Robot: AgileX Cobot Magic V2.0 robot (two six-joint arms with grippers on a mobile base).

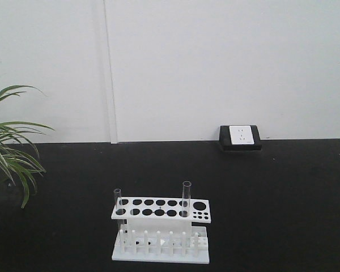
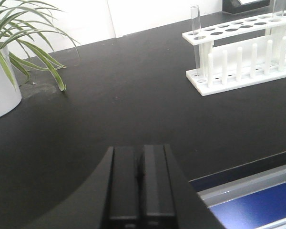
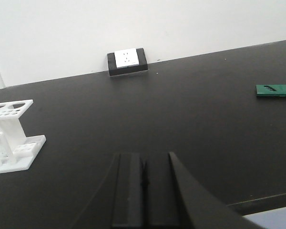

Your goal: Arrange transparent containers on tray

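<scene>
Two transparent containers, slender clear test tubes, stand upright in a white rack (image 1: 161,226) on the black table: one at the rack's left end (image 1: 118,201), one right of its middle (image 1: 186,198). The left wrist view shows the rack (image 2: 243,57) at upper right with a tube (image 2: 196,38) in its near corner. The rack's end (image 3: 9,138) sits at the left edge of the right wrist view. My left gripper (image 2: 139,150) is shut and empty, low over bare table, well short of the rack. My right gripper (image 3: 144,157) is shut and empty too. The tray is out of view.
A potted plant (image 1: 5,147) stands at the table's left, its white pot (image 2: 0,86) near my left gripper's side. A black box with a white socket (image 1: 240,136) sits against the back wall. A flat green piece (image 3: 275,89) lies far right. A grey-blue edge (image 2: 248,200) runs below the table front.
</scene>
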